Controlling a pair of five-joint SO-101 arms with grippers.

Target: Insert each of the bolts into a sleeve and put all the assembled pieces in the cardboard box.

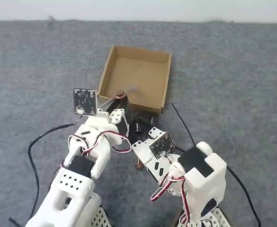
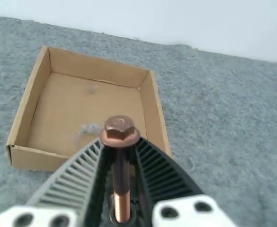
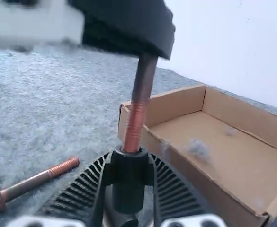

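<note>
1. You are at the insertion step: your left jaws clamp the bolt (image 2: 120, 135) head-up, and your right jaws grip the sleeve (image 3: 127, 176), the bolt's tip at its mouth, near the cardboard box (image 1: 107, 71).
2. Next, you likely need to press straight down, keeping the axes aligned.

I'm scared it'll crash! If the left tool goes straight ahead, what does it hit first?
Probably the cardboard box, its near wall right ahead of the left tool and its bolt; depth is unclear, so it might pass over it.
</note>
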